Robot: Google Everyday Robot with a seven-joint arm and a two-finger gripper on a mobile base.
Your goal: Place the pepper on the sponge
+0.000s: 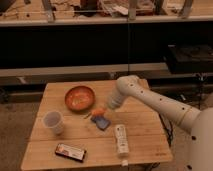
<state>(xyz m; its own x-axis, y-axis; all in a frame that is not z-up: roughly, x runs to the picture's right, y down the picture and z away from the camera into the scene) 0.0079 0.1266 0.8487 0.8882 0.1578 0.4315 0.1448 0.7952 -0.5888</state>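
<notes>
The small orange pepper (pixel 98 112) is at the tip of my gripper (pixel 103 111), right at the upper left edge of the blue sponge (pixel 102 122). The sponge lies flat in the middle of the wooden table (pixel 145 127). My white arm reaches in from the right and bends down to this spot. I cannot make out whether the pepper is held or resting on the sponge's edge.
An orange-brown bowl (pixel 80 97) stands just behind and left of the sponge. A pale cup (pixel 53 121) is at the left. A white remote-like bar (pixel 121 140) lies in front right, and a dark flat packet (pixel 70 152) near the front edge.
</notes>
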